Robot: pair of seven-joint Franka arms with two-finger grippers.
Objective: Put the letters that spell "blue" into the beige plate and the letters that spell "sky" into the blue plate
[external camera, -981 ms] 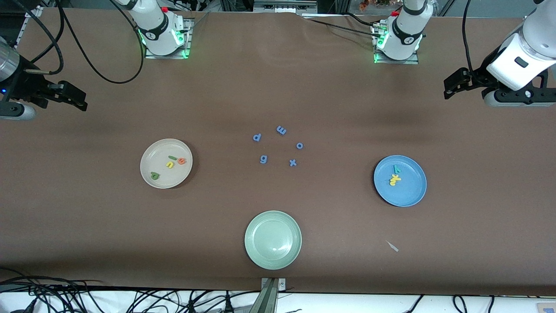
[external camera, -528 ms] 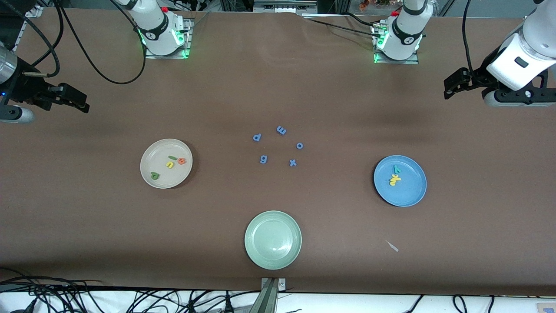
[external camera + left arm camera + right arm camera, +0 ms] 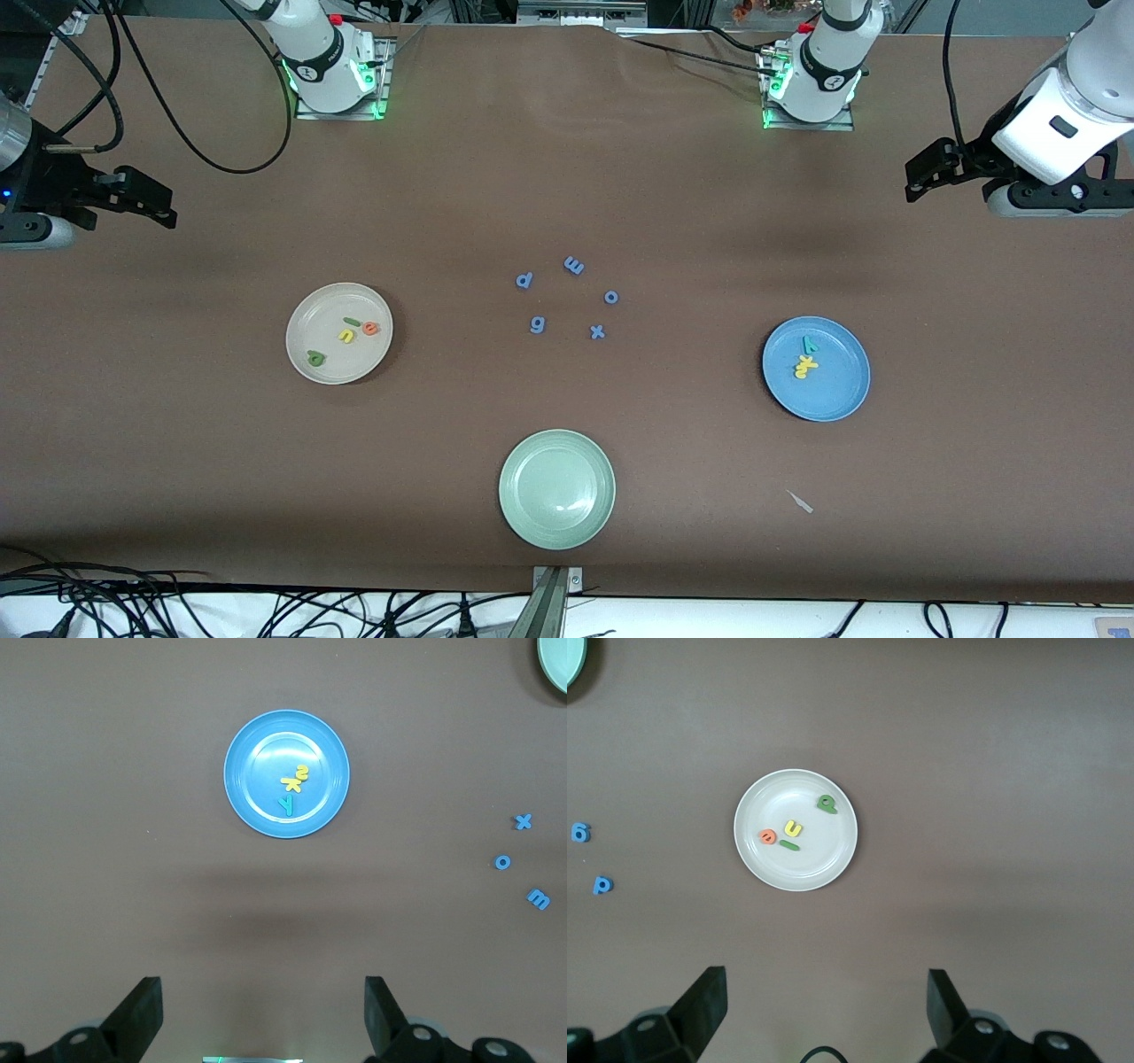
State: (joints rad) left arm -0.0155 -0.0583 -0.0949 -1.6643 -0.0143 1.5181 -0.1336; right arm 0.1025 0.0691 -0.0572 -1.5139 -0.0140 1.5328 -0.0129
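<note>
The beige plate (image 3: 306, 323) (image 3: 766, 802) lies toward the right arm's end and holds the green b (image 3: 315, 358), green l (image 3: 352, 321), yellow u (image 3: 346, 336) and orange e (image 3: 370, 329). The blue plate (image 3: 837, 390) (image 3: 257, 757) lies toward the left arm's end and holds the teal y (image 3: 808, 344) with the yellow k and s (image 3: 803, 366) touching it. My right gripper (image 3: 152, 206) (image 3: 826, 1005) hangs open and empty over bare table at its end. My left gripper (image 3: 921, 182) (image 3: 263, 1010) hangs open and empty over bare table at its own end.
Blue letters p (image 3: 524, 280), m (image 3: 574, 265), o (image 3: 610, 297), g (image 3: 537, 324) and x (image 3: 597, 332) lie loose mid-table. An empty pale green plate (image 3: 556, 488) sits nearest the front camera. A small pale scrap (image 3: 800, 501) lies beside it toward the left arm's end.
The right gripper and its cable have shifted slightly at their end of the table. The left arm, the plates and the letters have not moved.
</note>
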